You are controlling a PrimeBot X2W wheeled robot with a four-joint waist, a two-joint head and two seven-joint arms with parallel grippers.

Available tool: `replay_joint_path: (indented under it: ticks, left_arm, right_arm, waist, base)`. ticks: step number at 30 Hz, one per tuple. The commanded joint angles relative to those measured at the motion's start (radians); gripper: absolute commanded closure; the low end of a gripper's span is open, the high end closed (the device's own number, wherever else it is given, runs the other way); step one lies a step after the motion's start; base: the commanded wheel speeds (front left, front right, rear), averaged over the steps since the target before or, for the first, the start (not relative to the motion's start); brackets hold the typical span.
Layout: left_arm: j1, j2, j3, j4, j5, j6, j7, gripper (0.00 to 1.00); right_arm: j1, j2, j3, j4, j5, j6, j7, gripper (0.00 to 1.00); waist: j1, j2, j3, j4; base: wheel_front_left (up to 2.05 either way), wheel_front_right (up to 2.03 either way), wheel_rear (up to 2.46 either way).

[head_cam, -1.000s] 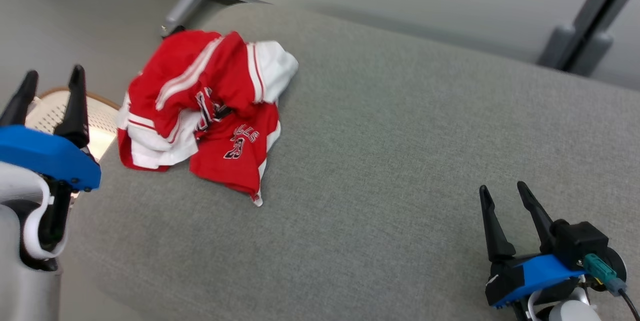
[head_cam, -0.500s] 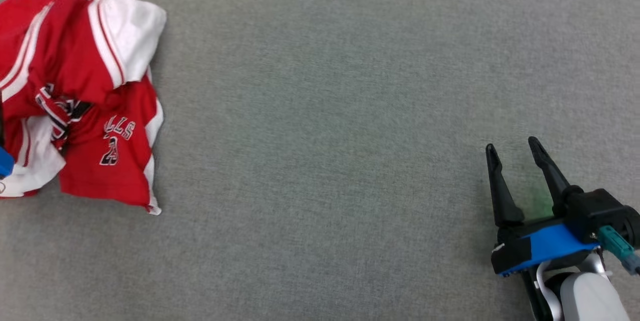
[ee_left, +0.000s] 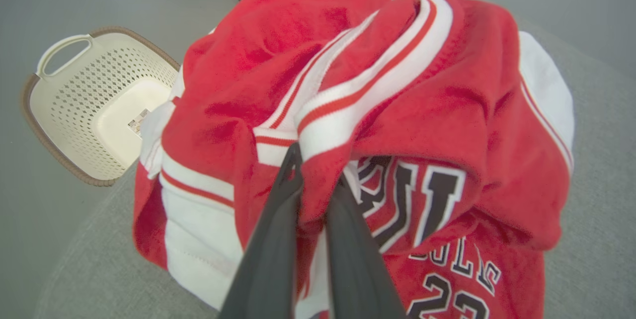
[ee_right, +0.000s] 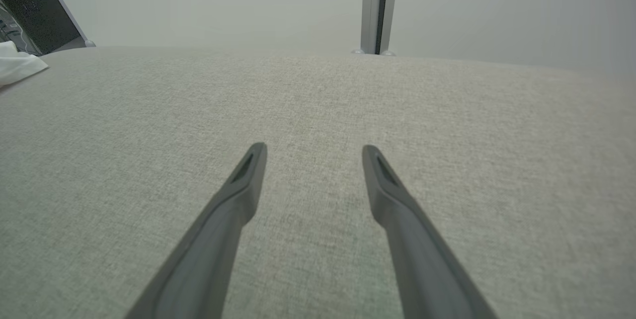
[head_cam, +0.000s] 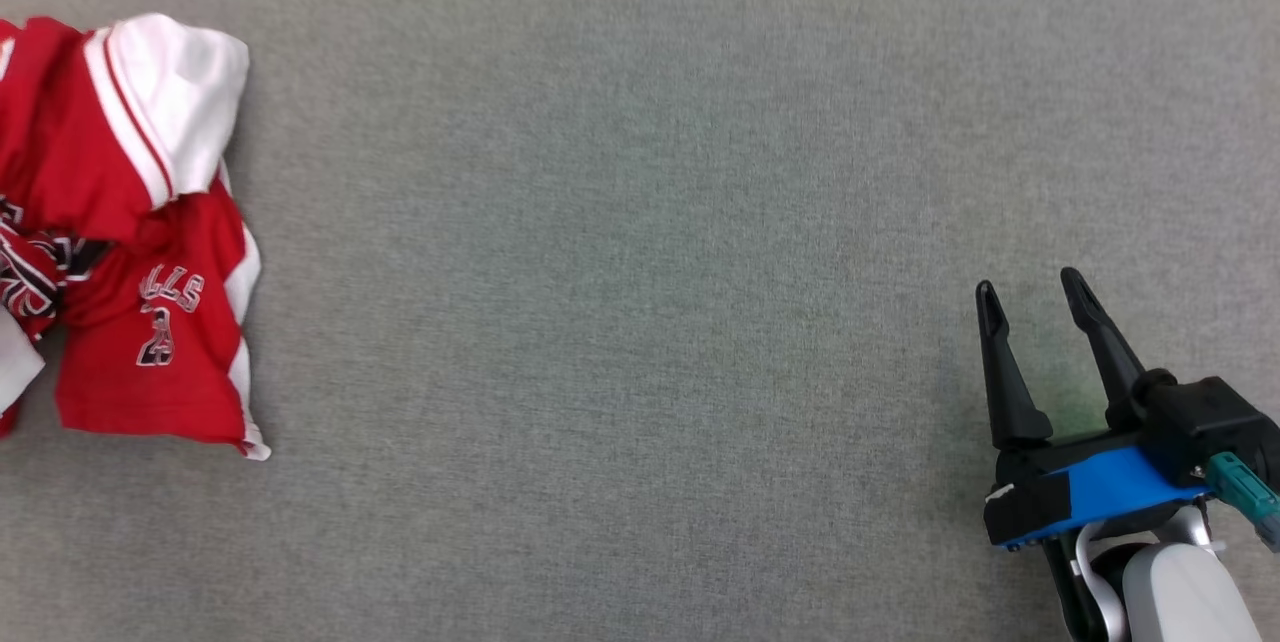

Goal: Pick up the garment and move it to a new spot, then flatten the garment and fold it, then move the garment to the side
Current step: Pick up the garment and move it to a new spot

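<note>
The garment sits bunched at the far left of the grey cushion. It's a red heap with white trim, one white-edged flap thrown over the top, and the lettering and number face up lower down. The left gripper is right in the thick of it. In its wrist view the two dark fingers stand close together, clamped on a fold of red cloth just under the striped white and red band, and the fabric bulges over one tip. The rest of the garment spreads out all around that pinch, sleeves and panels tumbling to either side. Whether any of it is off the cushion, I can't tell from here. Past the heap, over the cushion's edge, a cream basket with a brown rim sits on the floor. Now look across to the other side: the right gripper is well apart from the garment, down at the lower right of the cushion. Its fingers are spread wide, gripping nothing, and they point away from the robot. Its wrist view has those fingers low over bare grey weave, and beyond the cushion's far edge a pale post stands against the wall. At that view's left edge there's a scrap of white cloth, and I can't say if it belongs to the garment.
</note>
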Motion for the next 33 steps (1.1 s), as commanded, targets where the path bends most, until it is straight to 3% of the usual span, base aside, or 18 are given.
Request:
replay_joint_path:
  ticks: [1,10,15,20,27,33]
  left_arm:
    - [-0.006,0.02,0.0,-0.017,0.013,0.0,-0.018,1.0]
    - [-0.122,0.114,-0.072,-0.177,0.083,-0.068,-0.024,1.0]
    - [-0.22,0.121,-0.133,-0.3,0.095,-0.091,0.037,1.0]
    - [-0.311,0.092,-0.215,-0.404,0.096,-0.115,0.079,1.0]
    - [-0.413,-0.001,-0.332,-0.516,0.067,-0.14,0.095,1.0]
    - [-0.399,-0.054,-0.392,-0.533,0.045,-0.148,0.091,1.0]
  right_arm:
    - [-0.006,-0.004,0.001,0.008,0.009,0.0,-0.009,0.0]
    - [0.027,-0.005,0.016,0.113,0.091,0.0,-0.068,0.0]
    - [0.047,-0.004,0.022,0.161,0.116,0.0,-0.088,0.0]
    - [0.064,-0.005,0.022,0.186,0.139,0.0,-0.103,0.0]
    - [0.078,-0.004,0.031,0.19,0.149,0.0,-0.104,0.0]
    - [0.064,-0.004,0.067,0.188,0.172,0.0,-0.108,0.0]
  waist:
    - [-0.0001,0.0,-0.023,-0.006]
    - [-0.0001,0.0,-0.219,-0.01]
    - [-0.0001,0.0,-0.31,-0.029]
    - [-0.0001,0.0,-0.373,-0.082]
    - [-0.0001,0.0,-0.393,-0.168]
    - [-0.0001,0.0,-0.384,-0.274]
  base:
    - [0.0,0.0,0.0]
    - [0.0,0.0,0.0]
    - [0.0,0.0,0.0]
    - [0.0,0.0,0.0]
    - [0.0,0.0,0.0]
    - [0.0,0.0,0.0]
